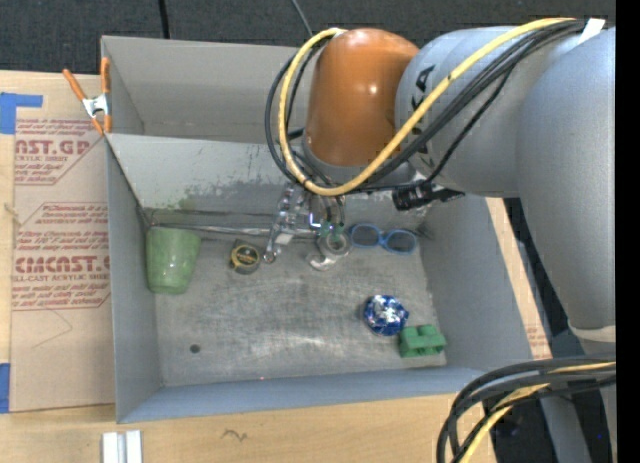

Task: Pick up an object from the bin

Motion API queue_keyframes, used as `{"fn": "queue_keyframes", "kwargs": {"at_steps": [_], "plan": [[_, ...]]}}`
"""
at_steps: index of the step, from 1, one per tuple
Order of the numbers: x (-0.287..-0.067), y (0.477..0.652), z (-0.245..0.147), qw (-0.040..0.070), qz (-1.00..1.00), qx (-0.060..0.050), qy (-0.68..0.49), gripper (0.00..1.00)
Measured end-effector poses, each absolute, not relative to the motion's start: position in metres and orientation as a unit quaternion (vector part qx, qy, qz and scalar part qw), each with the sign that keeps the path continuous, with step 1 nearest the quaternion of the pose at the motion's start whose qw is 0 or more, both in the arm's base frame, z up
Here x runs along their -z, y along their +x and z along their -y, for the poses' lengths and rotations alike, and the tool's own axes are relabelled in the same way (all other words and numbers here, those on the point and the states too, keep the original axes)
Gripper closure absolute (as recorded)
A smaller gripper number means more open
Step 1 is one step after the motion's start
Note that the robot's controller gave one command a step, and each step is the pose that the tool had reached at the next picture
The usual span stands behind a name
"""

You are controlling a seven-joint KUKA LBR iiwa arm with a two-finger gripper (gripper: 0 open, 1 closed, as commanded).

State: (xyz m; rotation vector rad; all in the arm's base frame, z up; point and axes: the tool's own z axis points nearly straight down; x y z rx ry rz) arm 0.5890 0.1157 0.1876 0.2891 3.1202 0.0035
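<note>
Camera view: the end effector [305, 233] hangs low at the rear middle of the bin [300, 366], between a small dark round piece [243, 256] and blue toy glasses [383, 239]. I cannot tell whether it is open or closed. This looks like the approach step. Next it needs to centre over one of the two and close.

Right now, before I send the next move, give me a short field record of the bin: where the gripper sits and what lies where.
bin: grey metal bin
gripper: low over the back middle of the floor
grip state: cannot tell
left of gripper: small round brass-coloured thing
right of gripper: blue toy glasses
left wall: pale green cup
front right: blue and white crumpled ball, green block close beside it
</note>
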Motion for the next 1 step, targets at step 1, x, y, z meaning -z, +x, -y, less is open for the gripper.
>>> {"fn": "queue_keyframes", "kwargs": {"at_steps": [1], "plan": [[-0.1843, 0.5875, -0.1158, 0.001, -0.996, 0.000, 0.092, 0.00]]}}
